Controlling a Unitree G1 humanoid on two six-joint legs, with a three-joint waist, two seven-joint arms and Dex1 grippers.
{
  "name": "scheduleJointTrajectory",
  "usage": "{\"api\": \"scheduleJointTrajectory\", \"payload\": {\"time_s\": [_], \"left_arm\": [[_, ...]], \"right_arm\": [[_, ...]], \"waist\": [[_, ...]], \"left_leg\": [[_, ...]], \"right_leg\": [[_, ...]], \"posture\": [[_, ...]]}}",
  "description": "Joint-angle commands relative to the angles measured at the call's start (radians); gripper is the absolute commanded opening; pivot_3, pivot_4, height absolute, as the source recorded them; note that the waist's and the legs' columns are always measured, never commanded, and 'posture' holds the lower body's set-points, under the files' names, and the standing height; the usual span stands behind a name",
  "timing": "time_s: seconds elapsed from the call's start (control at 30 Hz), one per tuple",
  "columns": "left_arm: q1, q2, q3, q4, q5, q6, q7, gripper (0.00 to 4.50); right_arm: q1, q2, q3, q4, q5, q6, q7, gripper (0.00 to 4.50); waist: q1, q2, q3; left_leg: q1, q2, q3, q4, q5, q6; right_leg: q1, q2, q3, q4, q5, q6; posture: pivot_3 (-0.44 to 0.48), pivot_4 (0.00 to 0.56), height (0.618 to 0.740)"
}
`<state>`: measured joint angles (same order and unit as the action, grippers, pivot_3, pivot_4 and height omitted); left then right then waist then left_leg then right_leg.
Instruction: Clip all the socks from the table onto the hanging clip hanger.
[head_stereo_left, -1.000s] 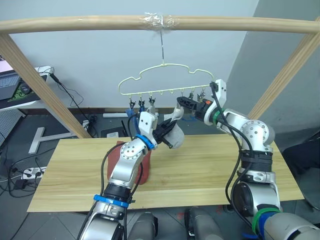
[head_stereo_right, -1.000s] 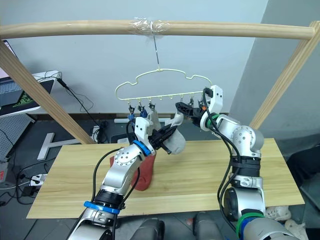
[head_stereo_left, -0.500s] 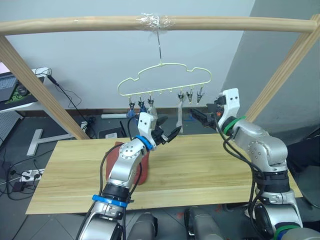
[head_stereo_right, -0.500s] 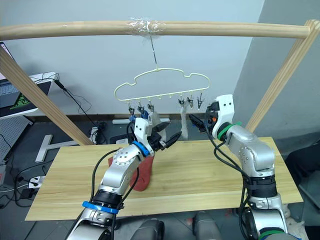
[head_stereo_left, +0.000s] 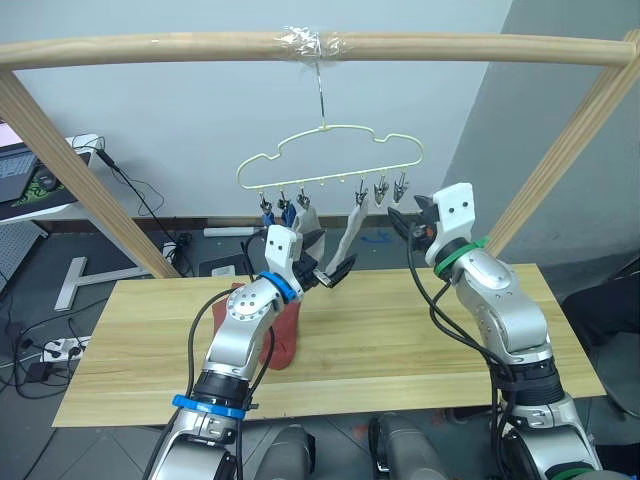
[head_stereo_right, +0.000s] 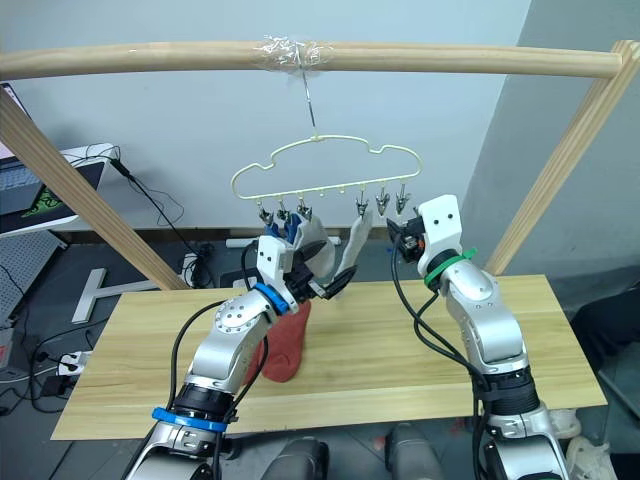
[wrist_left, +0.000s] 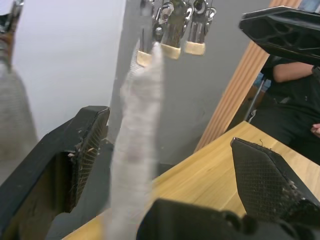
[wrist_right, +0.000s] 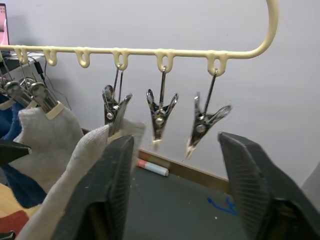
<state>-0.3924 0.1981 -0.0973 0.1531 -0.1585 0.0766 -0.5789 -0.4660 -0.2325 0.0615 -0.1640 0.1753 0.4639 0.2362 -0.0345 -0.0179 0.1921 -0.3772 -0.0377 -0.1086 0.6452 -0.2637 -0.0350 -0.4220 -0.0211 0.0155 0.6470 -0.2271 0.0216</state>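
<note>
The pale-yellow clip hanger (head_stereo_left: 330, 150) hangs by its hook from the wooden bar. A blue sock (head_stereo_left: 284, 214) and a grey sock (head_stereo_left: 307, 217) hang on its left clips. Another grey sock (head_stereo_left: 350, 228) dangles from the fourth clip (wrist_right: 114, 107), free of both grippers. My left gripper (head_stereo_left: 332, 255) stands open just below and beside that sock, whose strip (wrist_left: 135, 130) hangs between the spread fingers. My right gripper (head_stereo_left: 405, 218) is open, just right of the two bare end clips (wrist_right: 161, 112). A rust-red sock (head_stereo_left: 280, 335) lies on the table (head_stereo_left: 420, 320) under my left arm.
The thick wooden frame bar (head_stereo_left: 200, 45) spans overhead, with slanted posts on the left (head_stereo_left: 70, 165) and right (head_stereo_left: 570, 150). A person in dark clothing (wrist_left: 295, 100) sits beyond the table's far right side. Cables and a desk stand behind on the left.
My left gripper opened and let go of the grey sock, which now hangs from the fourth clip. My right gripper drew back from that clip to the right.
</note>
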Motion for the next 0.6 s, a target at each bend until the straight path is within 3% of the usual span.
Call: {"api": "scheduleJointTrajectory", "payload": {"time_s": [0.03,0.07,0.6], "left_arm": [[-0.007,-0.010,0.006,-0.051,-0.014,-0.010,0.006,4.50],[-0.006,-0.011,0.007,-0.054,-0.015,-0.009,0.006,4.50],[0.002,-0.006,0.014,-0.071,-0.017,-0.002,0.006,4.50]], "right_arm": [[-0.015,0.021,0.003,0.005,-0.023,-0.039,-0.012,1.68],[-0.021,0.023,0.006,0.012,-0.033,-0.042,-0.014,1.40],[-0.101,0.095,0.001,0.169,-0.089,-0.095,-0.042,1.40]], "waist": [[0.001,0.000,0.000],[0.001,0.000,0.000],[0.001,0.000,0.000]], "left_leg": [[0.000,0.000,0.000,0.000,0.000,0.000],[0.000,0.000,0.000,0.000,0.000,0.000],[0.000,0.000,0.000,0.000,0.000,0.000]], "right_leg": [[0.000,0.000,0.000,0.000,0.000,0.000],[0.000,0.000,0.000,0.000,0.000,0.000],[0.000,0.000,0.000,0.000,0.003,-0.005]], "posture": [[-0.027,0.188,0.740],[-0.027,0.188,0.740],[-0.020,0.188,0.740]]}}
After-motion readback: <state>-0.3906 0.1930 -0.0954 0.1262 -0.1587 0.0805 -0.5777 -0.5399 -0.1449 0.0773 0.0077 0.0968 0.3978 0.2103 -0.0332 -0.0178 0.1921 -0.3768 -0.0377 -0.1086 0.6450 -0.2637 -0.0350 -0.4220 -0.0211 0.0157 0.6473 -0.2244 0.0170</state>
